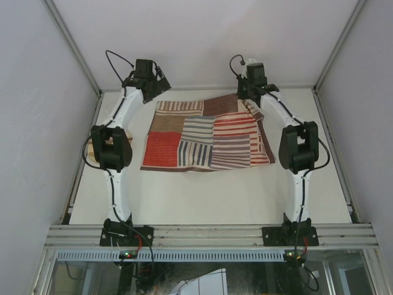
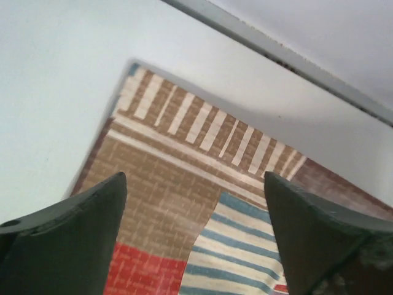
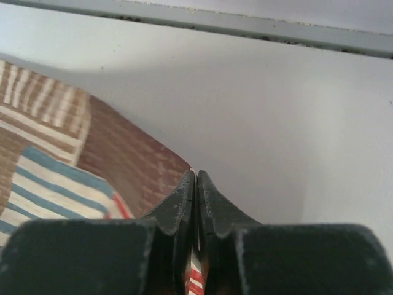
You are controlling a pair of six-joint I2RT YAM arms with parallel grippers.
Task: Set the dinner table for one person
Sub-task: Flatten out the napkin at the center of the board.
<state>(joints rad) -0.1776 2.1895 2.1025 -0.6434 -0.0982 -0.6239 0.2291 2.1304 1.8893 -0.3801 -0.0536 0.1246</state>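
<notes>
Left end effector (image 2: 195, 179), jaws apart, hovers over placemat (image 2: 184, 147) on dinner table (image 2: 55, 74).

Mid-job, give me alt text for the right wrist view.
The right gripper is shut on the edge of the striped patchwork placemat, with a sliver of cloth showing between its closed jaws. The white dinner table and a grey rail lie beyond.

One dinner table (image 1: 202, 196), one striped patchwork placemat (image 1: 206, 141), two robot arms (image 1: 116, 147) (image 1: 299, 147).
</notes>
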